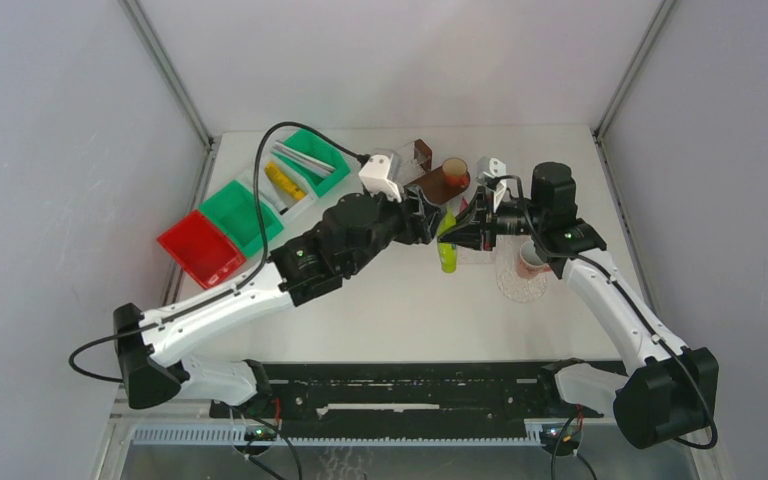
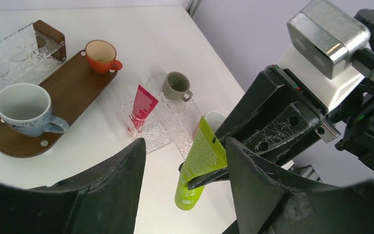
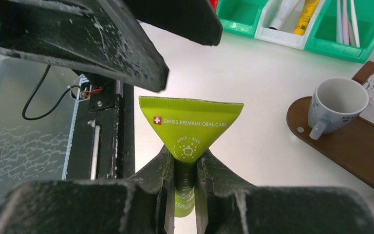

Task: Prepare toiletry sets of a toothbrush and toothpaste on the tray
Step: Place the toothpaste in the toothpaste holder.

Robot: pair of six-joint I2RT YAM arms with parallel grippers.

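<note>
My right gripper (image 3: 186, 165) is shut on a green-yellow toothpaste tube (image 3: 190, 122) and holds it above the table, crimped flat end up. In the top view the tube (image 1: 447, 245) hangs between the two grippers. My left gripper (image 2: 185, 144) is open; the tube (image 2: 202, 161) sits just beyond its fingertips, close to the right one. A brown wooden tray (image 2: 73, 90) carries an orange cup (image 2: 100, 54) and a pale grey mug (image 2: 22, 107). A red tube (image 2: 143, 105) stands in a glass holder, with a brown-grey cup (image 2: 176, 85) next to it.
A pink cup (image 1: 532, 260) stands on a glass coaster under my right arm. Red (image 1: 200, 248) and green (image 1: 243, 213) bins line the back left, with a white bin holding a yellow tube (image 1: 285, 182) and a green bin of toothbrushes (image 1: 310, 160). A glass rack (image 2: 19, 48) lies behind the tray.
</note>
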